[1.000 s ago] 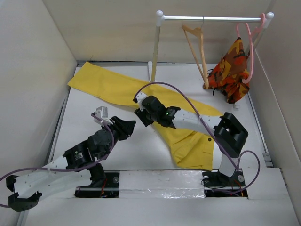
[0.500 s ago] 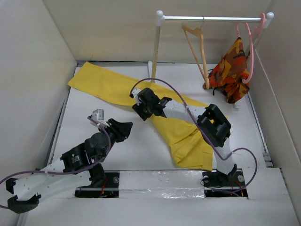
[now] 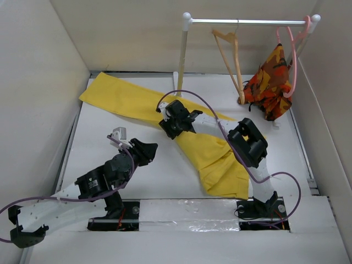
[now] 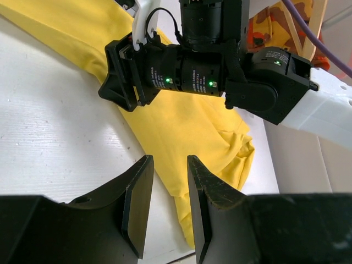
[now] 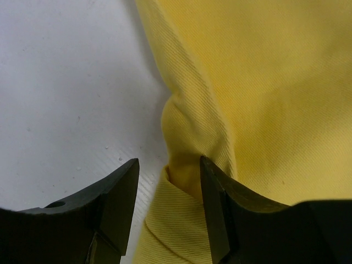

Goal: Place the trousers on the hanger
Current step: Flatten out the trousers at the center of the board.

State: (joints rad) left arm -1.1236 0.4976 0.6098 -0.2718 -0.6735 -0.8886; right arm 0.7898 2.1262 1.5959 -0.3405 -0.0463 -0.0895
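Note:
The yellow trousers (image 3: 126, 102) lie flat across the table, running diagonally from back left to front right. My right gripper (image 3: 166, 125) is down at their near edge around mid-length. In the right wrist view it (image 5: 169, 162) is open, with a raised fold of the trousers (image 5: 264, 82) between its fingers, one finger over bare table and the other on cloth. My left gripper (image 3: 149, 148) hovers open and empty over the white table, just short of the trousers (image 4: 187, 132), facing the right gripper (image 4: 115, 82). The wooden hanger (image 3: 233, 58) hangs on the rail at the back.
A white rack with a metal rail (image 3: 247, 22) and post (image 3: 181, 60) stands at the back. A pink hanger (image 3: 291, 60) on it carries an orange-red patterned garment (image 3: 269, 82). Beige walls close in the left, back and right sides.
The right arm's elbow has swung left and its gripper has moved slightly toward the back along the trousers' edge. The left arm has barely shifted. Neither gripper's opening has changed.

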